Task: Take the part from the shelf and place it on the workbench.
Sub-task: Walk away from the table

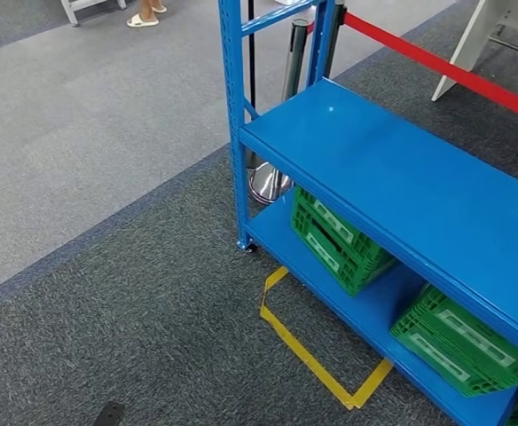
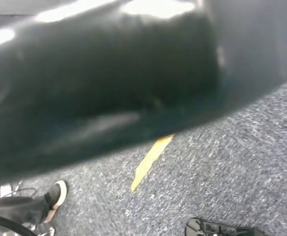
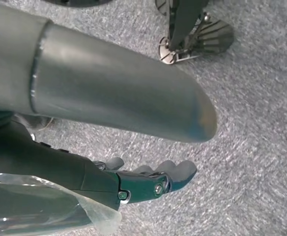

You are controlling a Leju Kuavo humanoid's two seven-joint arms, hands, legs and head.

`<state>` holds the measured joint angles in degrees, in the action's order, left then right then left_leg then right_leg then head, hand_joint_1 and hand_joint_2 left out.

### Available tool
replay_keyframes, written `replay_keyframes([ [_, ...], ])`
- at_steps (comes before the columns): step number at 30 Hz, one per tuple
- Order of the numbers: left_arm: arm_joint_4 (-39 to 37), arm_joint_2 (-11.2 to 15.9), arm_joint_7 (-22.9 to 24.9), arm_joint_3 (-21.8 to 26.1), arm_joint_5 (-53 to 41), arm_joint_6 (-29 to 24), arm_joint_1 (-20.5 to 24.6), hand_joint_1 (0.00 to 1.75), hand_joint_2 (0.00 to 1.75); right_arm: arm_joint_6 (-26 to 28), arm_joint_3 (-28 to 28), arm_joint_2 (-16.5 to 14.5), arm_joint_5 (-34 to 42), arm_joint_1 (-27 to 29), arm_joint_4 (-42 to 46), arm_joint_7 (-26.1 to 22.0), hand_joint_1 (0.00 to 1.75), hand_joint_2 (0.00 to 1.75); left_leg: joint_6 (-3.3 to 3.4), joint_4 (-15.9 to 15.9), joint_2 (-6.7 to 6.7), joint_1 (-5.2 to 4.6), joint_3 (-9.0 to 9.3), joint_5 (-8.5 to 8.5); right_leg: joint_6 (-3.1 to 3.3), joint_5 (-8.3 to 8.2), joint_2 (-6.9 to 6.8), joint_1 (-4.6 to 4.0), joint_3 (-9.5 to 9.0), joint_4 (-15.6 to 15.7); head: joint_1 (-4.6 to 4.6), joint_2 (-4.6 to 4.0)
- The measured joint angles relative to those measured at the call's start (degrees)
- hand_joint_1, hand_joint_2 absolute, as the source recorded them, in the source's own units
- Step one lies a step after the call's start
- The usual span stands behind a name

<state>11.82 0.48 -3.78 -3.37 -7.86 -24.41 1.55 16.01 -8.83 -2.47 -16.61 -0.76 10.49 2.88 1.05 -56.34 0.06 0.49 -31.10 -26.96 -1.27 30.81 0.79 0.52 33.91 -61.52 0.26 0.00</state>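
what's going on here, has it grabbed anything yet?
Not yet by these views. The robot faces a blue metal shelf unit; its top board is bare and green plastic crates sit on the lower board. The right hand hangs over grey carpet, fingers extended, holding nothing. Clear plastic film shows beside that arm.

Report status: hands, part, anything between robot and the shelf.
Right hand hangs over carpet, fingers apart, holding nothing; left hand can't be judged. No part visible on the blue shelf; green crates sit underneath. Yellow floor tape in front, path open.
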Motion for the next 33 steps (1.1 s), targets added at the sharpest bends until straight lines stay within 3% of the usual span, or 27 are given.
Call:
replay_keyframes([
  [2,0.0,0.0,0.0,0.0,0.1,0.0,0.0,0.00,0.00,-0.2,0.0,0.0,0.0,0.0,0.0,0.1,0.00,0.00,0.24,0.0,0.22,-0.05,-0.12,0.07,-0.34,3.76,-0.19,0.06,3.62,-7.8,0.14,0.00],
  [3,0.0,0.0,0.0,0.0,0.1,0.0,-0.1,0.00,0.00,-0.3,0.0,0.0,0.0,0.0,0.0,0.1,0.00,0.00,0.25,0.0,0.32,-0.07,-0.15,0.07,-0.48,4.87,-0.21,0.08,5.21,-11.1,0.13,0.00],
  [4,0.0,-0.1,0.0,0.0,0.1,0.0,-0.1,0.00,0.00,-0.4,0.0,0.0,0.0,0.1,0.0,0.2,0.00,0.00,0.25,0.0,0.39,-0.09,-0.16,0.06,-0.59,4.90,-0.24,0.11,5.92,-12.6,0.13,0.00],
  [5,0.0,-0.1,0.0,0.0,0.1,0.0,-0.1,0.00,0.00,-0.4,0.0,0.0,0.0,0.2,0.0,0.2,0.00,0.00,0.23,-0.1,0.41,-0.08,-0.14,0.05,-0.64,3.85,-0.28,0.14,5.52,-11.8,0.13,0.00],
  [8,0.0,-0.1,0.0,0.0,0.2,0.0,-0.1,0.00,0.00,-0.4,0.0,0.0,0.0,0.1,0.0,0.2,0.00,0.00,-0.24,-0.5,0.41,-0.13,-0.11,-0.24,-0.49,-1.27,-0.79,0.16,-0.08,-0.6,0.18,-0.02],
  [10,0.0,-0.1,0.0,0.0,0.2,0.0,-0.1,0.00,0.00,-0.5,0.0,0.0,0.0,-0.1,0.0,0.2,0.00,0.00,-0.90,-0.9,0.43,-0.32,-0.27,-0.37,-0.06,-2.09,-1.00,0.05,-2.29,3.5,0.08,-0.02],
  [12,0.0,-0.1,0.0,0.0,0.3,-0.1,0.0,0.00,0.00,-0.6,0.0,0.0,0.0,0.0,0.0,0.3,0.00,0.00,-1.48,-1.0,0.45,-0.31,-0.35,-0.32,0.60,-2.05,-0.88,-0.06,-2.48,3.6,-0.03,-0.01],
  [14,0.0,-0.1,-0.1,0.1,0.5,-0.1,0.0,0.00,0.00,-0.8,0.0,0.0,-0.1,0.1,0.0,0.4,0.00,0.00,-1.99,-2.2,0.38,-0.14,-0.79,-1.36,1.35,-2.24,-0.86,-0.01,-2.50,3.7,-0.08,-0.01],
  [15,0.0,-0.1,-0.2,0.1,0.7,-0.2,0.0,0.00,0.00,-0.9,0.0,0.0,-0.1,0.1,0.0,0.4,0.00,0.00,-2.22,-4.4,0.32,-0.08,-1.66,-2.78,1.72,-2.34,-0.86,0.05,-2.53,3.8,-0.15,-0.01],
  [17,0.0,-0.1,-0.2,0.2,0.9,-0.2,0.0,0.00,0.00,-1.1,0.0,0.0,-0.1,0.1,0.0,0.5,0.00,0.00,-2.51,-11.8,0.25,-0.05,-4.87,-6.60,2.15,-2.35,-0.85,-0.07,-2.53,3.9,-0.27,-0.02],
  [19,0.0,-0.1,-0.2,0.2,1.1,-0.2,-0.1,0.00,0.00,-1.3,0.0,0.0,-0.1,0.1,0.0,0.6,0.00,0.00,-2.49,-17.5,0.23,-0.05,-7.48,-8.35,2.30,-2.31,-0.79,-0.28,-2.55,3.8,-0.27,-0.02],
  [20,0.0,-0.1,-0.2,0.2,1.2,-0.3,-0.2,0.00,0.00,-1.4,0.0,0.0,-0.1,0.2,0.0,0.6,0.00,0.00,-2.34,-17.4,0.22,-0.07,-7.50,-7.59,2.34,-2.29,-0.73,-0.39,-2.59,3.8,-0.28,-0.02],
  [21,0.0,-0.1,-0.2,0.2,1.2,-0.3,-0.2,0.00,0.00,-1.5,0.0,0.0,-0.1,0.2,0.0,0.6,0.00,0.00,-2.09,-15.1,0.20,-0.12,-6.44,-5.81,2.36,-2.27,-0.63,-0.48,-2.67,3.8,-0.27,-0.01],
  [23,0.0,0.0,-0.2,0.2,1.2,-0.3,-0.2,0.00,0.00,-1.5,0.0,0.0,-0.2,0.1,0.0,0.6,0.00,0.00,-1.39,-7.1,0.04,-0.38,-2.75,-1.94,2.29,-2.18,-0.43,-0.65,-2.80,3.8,-0.26,-0.01],
  [24,0.0,0.0,-0.2,0.2,1.2,-0.4,-0.1,0.00,0.00,-1.5,0.0,0.0,-0.2,0.0,0.0,0.6,0.00,0.00,-1.11,-3.9,-0.04,-0.53,-1.29,-0.92,2.18,-2.13,-0.34,-0.74,-2.76,3.7,-0.23,0.00],
  [25,0.0,0.0,-0.2,0.2,1.2,-0.4,-0.1,0.00,0.00,-1.5,0.0,0.0,-0.2,0.0,0.0,0.6,0.00,0.00,-0.91,-2.0,-0.11,-0.68,-0.50,-0.62,1.99,-2.10,-0.29,-0.78,-2.65,3.7,-0.21,0.00],
  [29,0.0,0.0,-0.2,0.3,1.3,-0.5,-0.1,0.00,0.00,-1.6,0.0,0.0,-0.2,0.1,0.0,0.6,0.00,0.00,-0.13,-0.4,-0.03,-0.70,-0.04,-0.41,0.83,-1.54,-0.25,-0.55,-2.04,3.1,-0.16,0.00],
  [31,0.0,-0.1,-0.3,0.4,1.3,-0.6,-0.1,0.00,0.00,-1.6,0.0,0.0,-0.2,0.0,0.0,0.6,0.00,0.00,0.35,0.1,0.11,-0.51,0.25,-0.14,0.40,0.97,-0.32,-0.44,0.28,-1.4,-0.03,0.00],
  [33,0.0,-0.1,-0.3,0.4,1.3,-0.6,0.0,0.00,0.00,-1.7,0.0,0.0,-0.2,0.0,0.0,0.6,0.00,0.00,0.60,0.1,0.23,-0.53,0.27,-0.26,0.03,4.09,-0.36,-0.31,4.23,-8.9,0.01,0.00],
])
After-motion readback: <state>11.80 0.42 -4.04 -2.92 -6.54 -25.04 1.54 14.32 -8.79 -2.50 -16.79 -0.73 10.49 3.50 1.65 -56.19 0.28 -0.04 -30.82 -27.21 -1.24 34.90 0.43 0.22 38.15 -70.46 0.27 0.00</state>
